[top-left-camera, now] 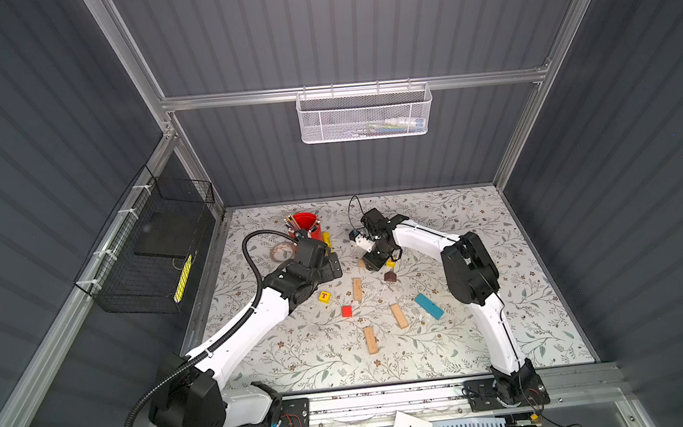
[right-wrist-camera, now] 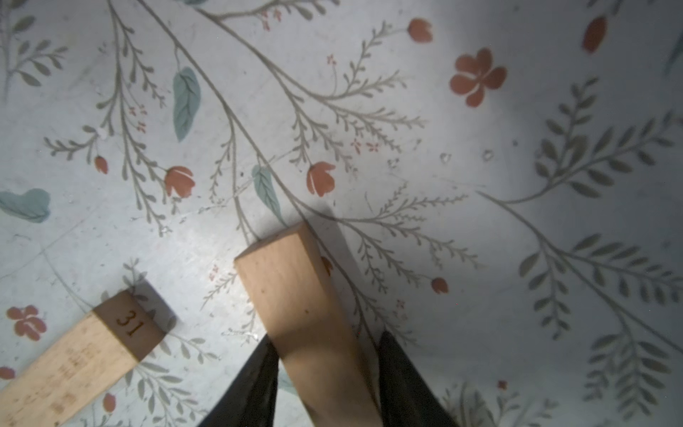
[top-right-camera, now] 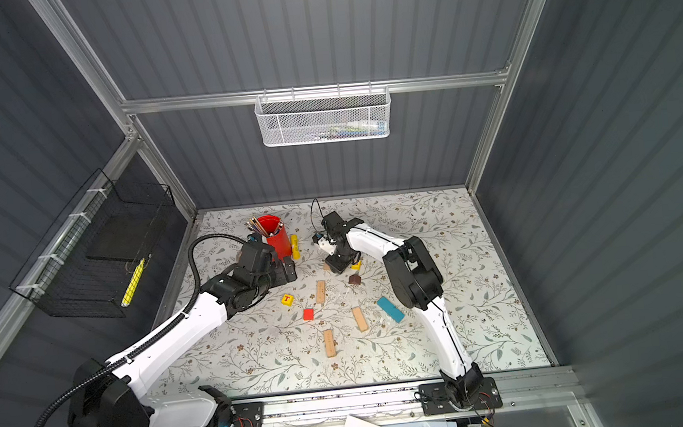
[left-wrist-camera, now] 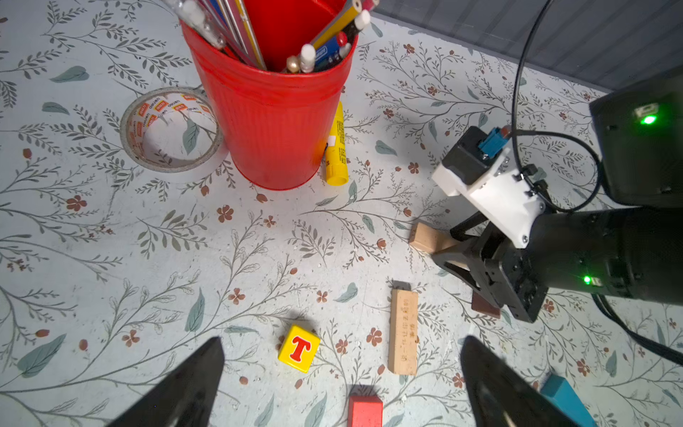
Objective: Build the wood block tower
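Note:
My right gripper stands over the mat's back middle, fingers closed against both sides of a tan plank lying flat; in a top view only the plank's end shows. Another tan plank, stamped 31, lies beside it. In front lie a yellow T cube, a red cube, two more tan planks, a blue plank and the dark brown peaked piece. My left gripper hovers open above the T cube and red cube, holding nothing.
A red pencil cup stands at the back left with a yellow glue stick and a tape roll beside it. A black wire basket hangs on the left wall and a white mesh basket on the back wall.

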You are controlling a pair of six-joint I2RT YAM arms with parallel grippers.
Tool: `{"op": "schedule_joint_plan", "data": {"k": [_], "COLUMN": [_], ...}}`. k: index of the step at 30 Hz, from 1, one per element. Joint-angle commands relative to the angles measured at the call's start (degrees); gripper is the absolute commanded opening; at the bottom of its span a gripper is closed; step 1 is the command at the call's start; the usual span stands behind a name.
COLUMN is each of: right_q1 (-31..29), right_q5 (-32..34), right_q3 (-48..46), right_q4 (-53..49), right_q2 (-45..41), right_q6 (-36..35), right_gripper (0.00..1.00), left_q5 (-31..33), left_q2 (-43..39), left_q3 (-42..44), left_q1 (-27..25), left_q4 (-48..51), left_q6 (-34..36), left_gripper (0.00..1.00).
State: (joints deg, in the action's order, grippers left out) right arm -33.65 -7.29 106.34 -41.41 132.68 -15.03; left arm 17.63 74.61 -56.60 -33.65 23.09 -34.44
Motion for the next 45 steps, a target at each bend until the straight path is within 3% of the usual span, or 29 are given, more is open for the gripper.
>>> {"op": "schedule_joint_plan", "data": {"k": [1,7,18,27,33,38,45], "right_q1": [-0.2,-0.2,-4.5,-7.7,-8.8,-9.0,-8.8], "right_q5": [0.8,1.5,2.3,4.5,3.7,4.6,1.7], "right_q3": [-2.0,-6.8,-19.6,-27.6,-29.0,-28.9,-31.1], "right_q4": [-0.5,0.8,6.6,9.3,11.0,10.8,11.3], "right_q2": [-1.2,-4.7,-12.2,-17.3,-17.8,-18.5,-24.3], "right_q6": [3.9,12.7,35.2,46.3,49.4,50.6,50.7], "right_gripper": [0.36,0.23,0.26,0.25,0.29,0.42,0.49], "left_q5": [0.7,-0.3,-4.0,-8.5,-8.4,-9.2,-11.8], "left_q2": [-0.3,-0.2,0.4,2.6,3.2,3.3,4.4], "left_q3": [1.1,1.9,4.0,3.5,2.8,2.9,3.3], "left_q1": [0.3,0.4,0.3,0.3,0.3,0.3,0.4], "left_q4": [-0.7,-0.6,-1.6,-2.9,-2.3,-3.0,-4.2], "left_q6": [-1.8,-4.0,-7.1,-6.7,-6.1,-5.8,-5.1], "left_gripper": [1.0,1.0,0.99,0.95,0.91,0.9,0.85]}}
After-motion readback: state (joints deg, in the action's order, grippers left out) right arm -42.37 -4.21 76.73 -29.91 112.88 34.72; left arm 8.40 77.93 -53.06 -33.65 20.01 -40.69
